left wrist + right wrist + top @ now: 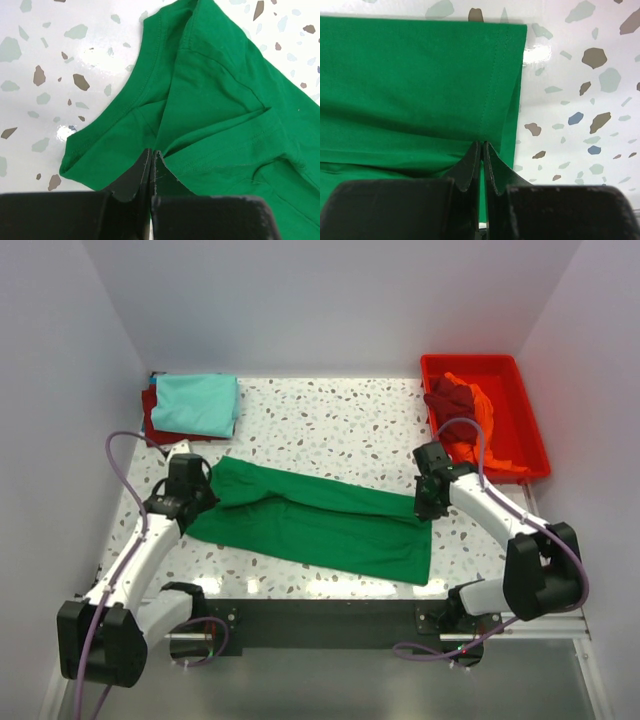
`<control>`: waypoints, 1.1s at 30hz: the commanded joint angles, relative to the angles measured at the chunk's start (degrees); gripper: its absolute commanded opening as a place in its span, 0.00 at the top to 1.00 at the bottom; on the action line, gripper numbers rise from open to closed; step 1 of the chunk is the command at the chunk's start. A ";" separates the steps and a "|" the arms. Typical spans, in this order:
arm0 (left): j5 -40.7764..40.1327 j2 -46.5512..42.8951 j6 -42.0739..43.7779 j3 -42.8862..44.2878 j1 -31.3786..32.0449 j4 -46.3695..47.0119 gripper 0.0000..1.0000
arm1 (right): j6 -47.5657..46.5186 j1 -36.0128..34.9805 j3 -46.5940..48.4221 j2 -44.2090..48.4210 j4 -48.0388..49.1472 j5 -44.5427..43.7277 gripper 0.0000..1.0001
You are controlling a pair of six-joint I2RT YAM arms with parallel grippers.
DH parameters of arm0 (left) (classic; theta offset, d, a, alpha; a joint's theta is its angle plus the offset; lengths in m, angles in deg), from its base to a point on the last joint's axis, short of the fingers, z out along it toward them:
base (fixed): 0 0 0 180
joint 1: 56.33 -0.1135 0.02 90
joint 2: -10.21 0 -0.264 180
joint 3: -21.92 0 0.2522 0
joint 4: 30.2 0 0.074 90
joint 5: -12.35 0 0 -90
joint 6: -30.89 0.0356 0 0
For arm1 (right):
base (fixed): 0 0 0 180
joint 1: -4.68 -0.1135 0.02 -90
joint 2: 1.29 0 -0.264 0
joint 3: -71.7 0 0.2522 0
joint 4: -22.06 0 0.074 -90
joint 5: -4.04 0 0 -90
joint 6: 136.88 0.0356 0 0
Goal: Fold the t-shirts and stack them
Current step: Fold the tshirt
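A bright green t-shirt (320, 520) lies across the middle of the table, folded lengthwise into a long band. My left gripper (192, 492) is shut on its neck end, pinching a fold of cloth (165, 145) beside the collar. My right gripper (428, 502) is shut on the hem end (490, 125) near the shirt's right edge. A folded light teal t-shirt (197, 403) lies on a dark red one (150, 420) at the back left. An orange t-shirt (488, 435) and a dark red t-shirt (450, 397) lie crumpled in the tray.
A red plastic tray (530, 410) stands at the back right, close behind my right arm. White walls close in the table on three sides. The speckled tabletop (340, 420) shows between the green shirt and the back wall.
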 commanded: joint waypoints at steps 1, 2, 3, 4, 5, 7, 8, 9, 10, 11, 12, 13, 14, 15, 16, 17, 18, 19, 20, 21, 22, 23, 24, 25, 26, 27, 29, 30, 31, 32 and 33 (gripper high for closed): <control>-0.41 0.62 -2.96 -0.65 -0.33 -0.51 1.00 | 1.05 -0.69 -0.87 2.14 -1.16 -2.85 1.00; -0.67 0.80 -3.32 -0.73 -0.41 -0.95 1.00 | 1.14 -0.78 -1.04 2.23 -1.25 -3.03 1.00; -0.67 1.41 -3.67 -0.65 -0.41 -1.65 1.00 | 1.31 -0.78 -1.04 2.32 -1.60 -3.29 1.00; -0.58 1.68 -4.37 -0.56 -0.41 -2.09 1.00 | 1.40 -1.13 -1.04 2.40 -1.77 -3.47 1.00; -0.32 1.85 -4.81 -0.39 -0.41 -2.44 1.00 | 1.40 -1.40 -0.96 2.58 -2.04 -3.64 1.00; 0.47 2.03 -5.51 -0.30 -0.41 -3.50 0.99 | 1.66 -2.36 -1.04 3.28 -3.09 -4.44 1.00; 1.17 1.86 -5.78 -0.30 -0.33 -4.02 0.92 | 1.84 -2.71 -1.04 3.46 -3.36 -4.78 1.00; 1.52 1.25 -6.48 -0.21 -0.33 -5.16 0.81 | 2.10 -3.59 -1.30 3.81 -4.05 -5.31 1.00; 1.79 0.89 -6.74 -0.12 -0.41 -5.69 0.81 | 2.19 -3.94 -1.31 4.16 -4.50 -5.32 1.00; 2.23 0.37 -7.01 0.05 -0.41 -6.39 0.75 | 2.71 -4.38 -1.48 4.86 -5.02 -5.40 0.99; 2.32 -0.77 -7.18 0.75 -0.33 -7.88 0.71 | 3.15 -4.73 -1.57 5.39 -5.99 -5.32 0.94; 2.32 -1.39 -7.62 1.11 -0.33 -8.68 0.67 | 3.51 -5.96 -1.31 5.83 -6.52 -5.32 0.89; 2.06 -2.01 -7.80 2.15 -0.33 -9.64 0.58 | 4.38 -6.58 -0.96 6.88 -7.13 -5.32 0.80; 1.79 -3.32 -7.89 2.69 -0.33 -11.13 0.54 | 4.91 -7.19 -0.78 7.41 -8.53 -5.40 0.74; 1.53 -3.85 -7.63 3.13 -0.33 -11.58 0.50 | 5.35 -8.24 -0.17 7.94 -9.15 -5.58 0.70; 1.35 -4.82 -7.28 3.57 -0.33 -11.59 0.48 | 6.05 -8.69 0.10 8.64 -9.77 -5.93 0.67; 1.35 -4.91 -6.93 3.66 -0.33 -10.89 0.48 | 6.15 -8.87 0.45 9.60 -10.56 -5.93 0.62; 1.61 -4.83 -5.88 3.57 -0.24 -10.01 0.47 | 6.23 -9.04 1.06 10.13 -10.65 -6.02 0.60; 2.57 -3.87 -5.35 3.14 -0.15 -8.87 0.47 | 5.97 -9.04 1.50 10.40 -10.74 -5.84 0.59; 3.02 -2.99 -5.08 2.96 0.28 -6.77 0.47 | 5.71 -9.04 1.85 10.49 -9.96 -5.58 0.56; 3.54 -2.02 -4.55 3.04 0.81 -5.53 0.47 | 5.36 -9.04 2.81 10.32 -9.25 -5.23 0.55; 4.33 -0.97 -4.55 3.13 1.60 -4.22 0.48 | 4.40 -8.96 3.35 9.79 -8.38 -4.62 0.55; 5.03 1.13 -4.38 3.13 2.39 -2.72 0.48 | 4.04 -9.04 3.79 9.09 -6.45 -3.05 0.55; 6.09 2.37 -4.20 3.22 4.05 1.12 0.48 | 3.86 -9.04 4.49 7.34 -5.48 -2.25 0.54; 8.27 4.56 -4.02 3.39 4.76 3.16 0.49 | 3.95 -8.96 4.93 6.20 -3.29 -0.59 0.54; 9.60 5.97 -3.85 3.57 5.90 7.18 0.49 | 4.12 -8.96 5.11 5.05 -2.14 0.56 0.54; 12.32 10.17 -3.49 4.88 6.61 10.20 0.49 | 5.00 -8.96 5.02 1.89 0.67 2.58 0.54; 13.82 11.60 -3.58 5.59 7.23 11.95 0.49 | 5.35 -8.96 4.85 0.92 3.47 4.60 0.54; 14.18 12.83 -3.76 6.20 7.75 12.75 0.49 | 5.70 -9.04 4.58 -0.92 4.80 5.22 0.55; 13.92 14.67 -3.76 7.25 8.19 13.54 0.49 | 6.40 -9.04 4.49 -1.63 6.03 5.93 0.55; 13.83 15.56 -3.76 7.78 8.81 14.77 0.49 | 6.67 -8.96 4.32 -2.51 8.05 6.63 0.55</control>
